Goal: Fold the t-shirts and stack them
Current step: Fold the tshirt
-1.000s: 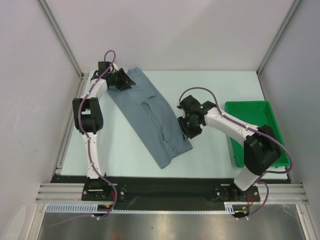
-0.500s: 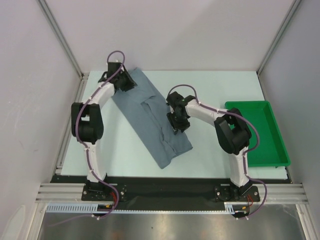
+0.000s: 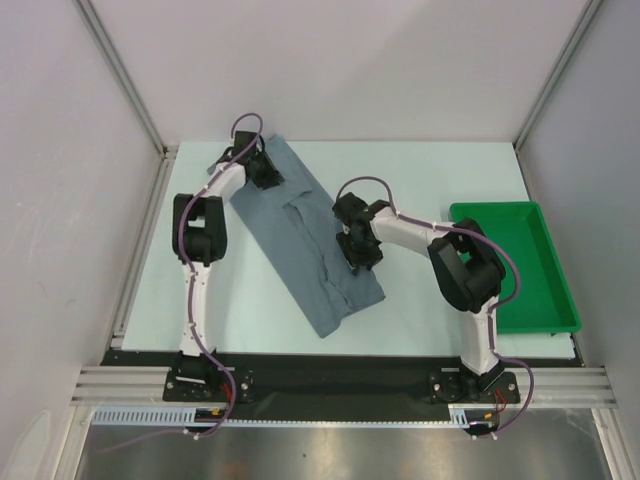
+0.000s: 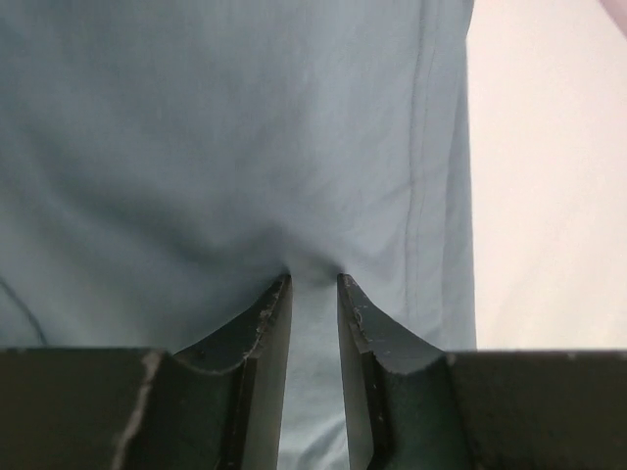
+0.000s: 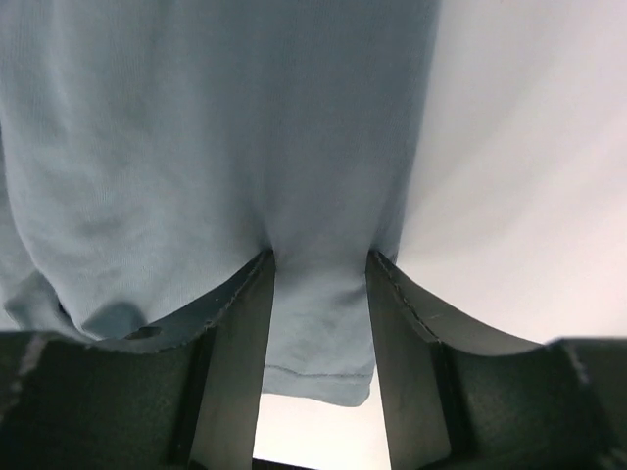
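There is one blue-grey t-shirt (image 3: 300, 270) and one green tray (image 3: 530, 260). There are two grippers, the left gripper (image 3: 268, 172) and the right gripper (image 3: 360, 255).

A green plastic tray (image 3: 548, 262) lay on the right side of the table (image 3: 430, 172), close to its right edge. Plain white walls (image 3: 350, 70) stood behind the table and at both its sides. A black strip (image 3: 340, 372) ran along its near edge.
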